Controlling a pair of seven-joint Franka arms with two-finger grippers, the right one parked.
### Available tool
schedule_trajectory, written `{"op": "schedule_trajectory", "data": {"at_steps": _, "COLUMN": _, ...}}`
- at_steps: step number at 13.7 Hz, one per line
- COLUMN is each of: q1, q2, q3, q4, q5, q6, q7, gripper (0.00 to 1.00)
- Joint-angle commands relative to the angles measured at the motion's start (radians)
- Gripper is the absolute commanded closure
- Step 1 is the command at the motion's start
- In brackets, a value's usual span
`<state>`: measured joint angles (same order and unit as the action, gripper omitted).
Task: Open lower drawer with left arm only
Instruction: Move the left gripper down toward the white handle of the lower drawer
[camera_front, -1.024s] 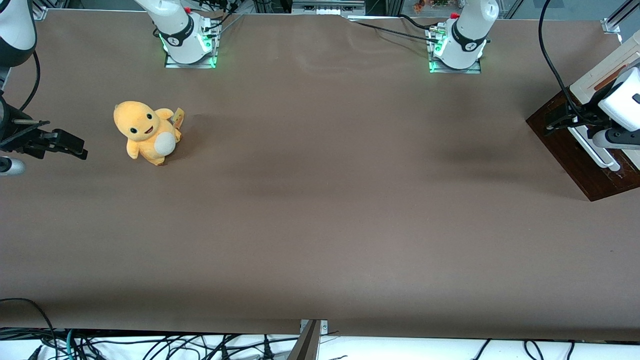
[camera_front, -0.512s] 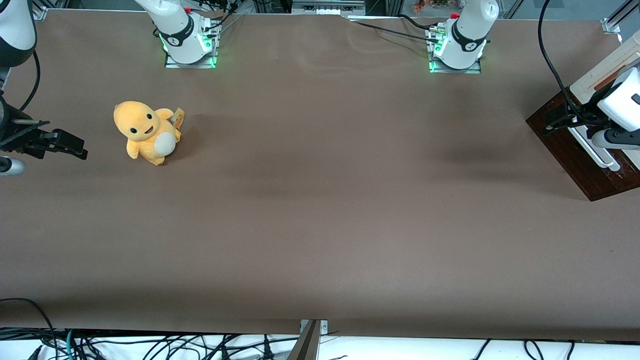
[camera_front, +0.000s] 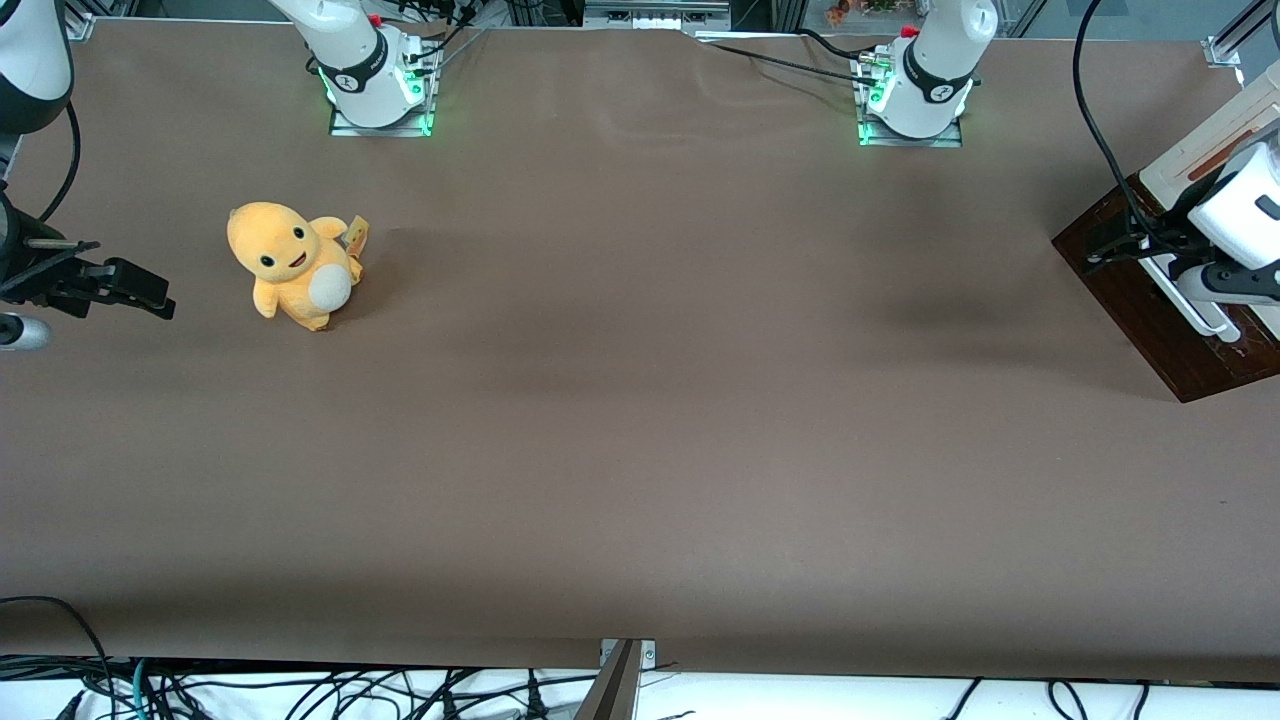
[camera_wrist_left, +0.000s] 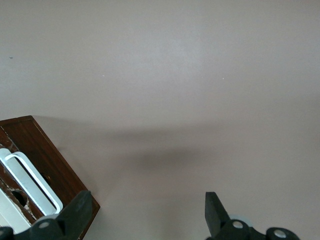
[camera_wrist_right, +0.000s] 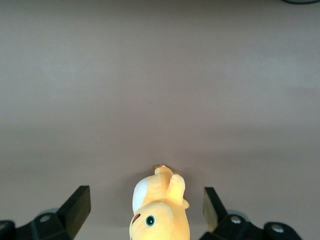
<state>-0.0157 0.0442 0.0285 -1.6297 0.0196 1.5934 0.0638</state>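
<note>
The drawer (camera_front: 1150, 290) sits at the working arm's end of the table (camera_front: 640, 430), at the edge of the front view, its dark brown wooden front turned at an angle. A long white bar handle (camera_front: 1190, 300) runs along that front. In the left wrist view the drawer (camera_wrist_left: 42, 160) shows as a dark brown corner with the looped end of the white handle (camera_wrist_left: 30, 182) on it, and one dark round hole in the wood near the handle. A cream-white cabinet top (camera_front: 1210, 140) with a thin brown strip rises above the drawer. The left arm (camera_front: 1240, 215), white with a black cable looping up from it, hangs over the drawer and covers part of it. Its gripper (camera_front: 1125, 240) is black and hovers over the drawer's upper corner, just beside the handle's end. In the wrist view the gripper (camera_wrist_left: 147, 215) has its two fingers spread wide with only bare table between them; one finger (camera_wrist_left: 80, 210) lies over the drawer's corner next to the handle, and nothing is held. Well apart, toward the parked arm's end of the table, a yellow plush toy (camera_front: 292, 265) stands upright on the brown tabletop, with a white belly and dark eyes.
</note>
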Motion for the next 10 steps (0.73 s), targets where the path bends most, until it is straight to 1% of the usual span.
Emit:
{"op": "schedule_trajectory", "data": {"at_steps": 1, "q1": 0.006, "q2": 0.066, "q3": 0.010, "q4": 0.007, "q5": -0.016, "q6": -0.006, "q7": -0.045, "gripper": 0.00}}
{"op": "schedule_trajectory", "data": {"at_steps": 3, "q1": 0.011, "q2": 0.109, "q3": 0.013, "q4": 0.008, "q5": -0.010, "q6": -0.051, "q7": -0.108, "gripper": 0.00}}
{"op": "schedule_trajectory", "data": {"at_steps": 4, "q1": 0.008, "q2": 0.149, "q3": 0.014, "q4": 0.010, "q5": 0.017, "q6": -0.070, "q7": -0.117, "gripper": 0.00}}
{"op": "schedule_trajectory", "data": {"at_steps": 5, "q1": 0.006, "q2": 0.187, "q3": 0.011, "q4": 0.011, "q5": 0.080, "q6": -0.079, "q7": -0.146, "gripper": 0.00}}
{"op": "schedule_trajectory", "data": {"at_steps": 7, "q1": 0.005, "q2": 0.265, "q3": 0.011, "q4": 0.008, "q5": 0.172, "q6": -0.096, "q7": -0.228, "gripper": 0.00}}
{"op": "schedule_trajectory", "data": {"at_steps": 8, "q1": 0.005, "q2": 0.314, "q3": 0.013, "q4": 0.010, "q5": 0.233, "q6": -0.113, "q7": -0.260, "gripper": 0.00}}
{"op": "schedule_trajectory", "data": {"at_steps": 10, "q1": 0.010, "q2": 0.390, "q3": 0.013, "q4": 0.004, "q5": 0.382, "q6": -0.121, "q7": -0.280, "gripper": 0.00}}
